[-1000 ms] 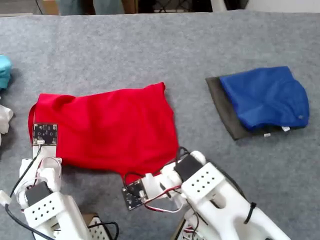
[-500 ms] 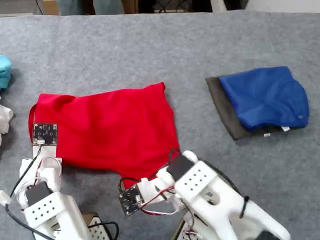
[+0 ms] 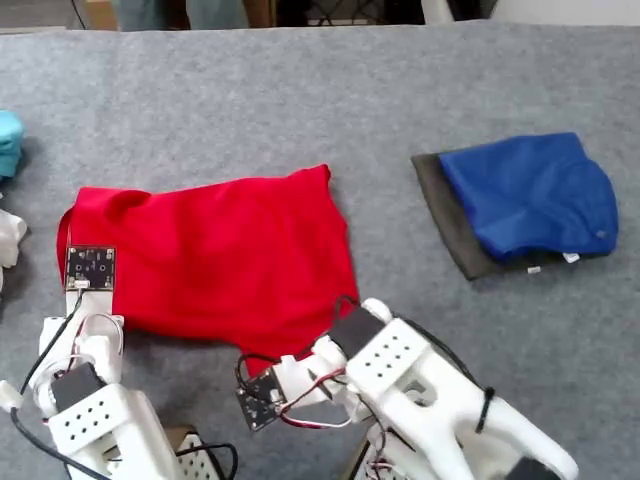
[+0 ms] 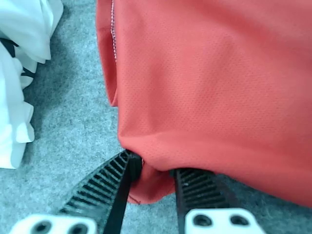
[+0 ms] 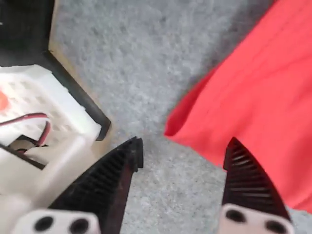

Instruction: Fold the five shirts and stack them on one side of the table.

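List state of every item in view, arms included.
Red shirt: lying flat on the table.
Blue shirt: folded, on top of the dark grey shirt.
Dark grey shirt: folded, bottom of stack.
White shirt: crumpled.
Teal shirt: bunched, partly out of frame.
Left jaws: shut on a red shirt corner.
Right jaws: open around its other near corner.

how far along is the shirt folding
Done: blue shirt folded atop a grey shirt on one side. In hand: red shirt lies spread, left claw pinching a corner, right claw open by another. To do: red, teal shirt, white shirt.
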